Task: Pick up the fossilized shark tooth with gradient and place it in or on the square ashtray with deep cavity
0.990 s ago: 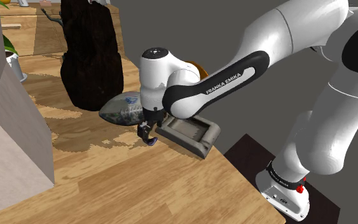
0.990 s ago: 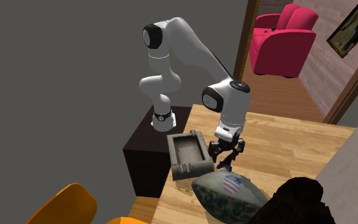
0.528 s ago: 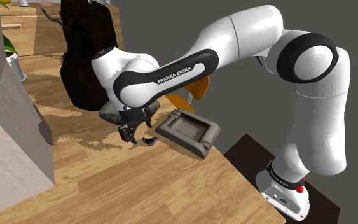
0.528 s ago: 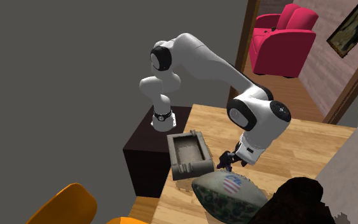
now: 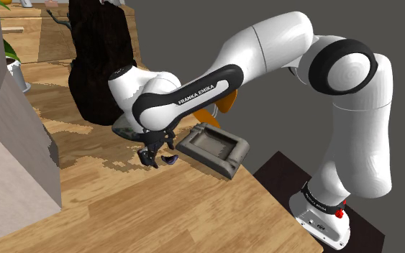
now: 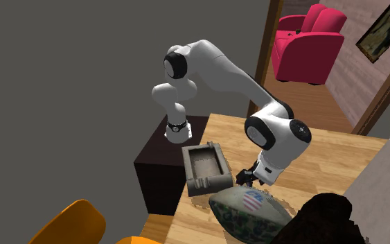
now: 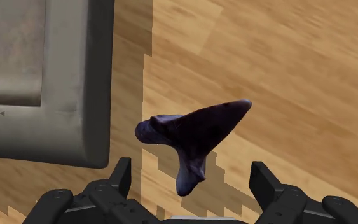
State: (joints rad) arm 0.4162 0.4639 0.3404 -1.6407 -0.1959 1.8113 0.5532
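shark tooth [image 7: 196, 130], dark purple-black shading paler at its root, lies flat on the wooden worktop [image 7: 285, 57], just beside the near corner of the square grey ashtray [image 7: 98, 95] and apart from it. the end effector [image 7: 191, 170] hangs low over the tooth with its two black fingers [image 7: 121, 177] spread wide. the tooth's root sits in the gap between them, touching neither, while its pointed tip aims away from the ashtray. so nothing is gripped yet, and the task looks to be at its very start: the approach seems about done, but the grasp, the lift, the short carry sideways and the release into the ashtray's cavity are all left. the cavity is bare and close by, so the carry should be brief. in the second exterior view a camouflage-patterned ball [image 6: 249, 208] rests close behind the tooth, which may leave the fingers little room on that side.
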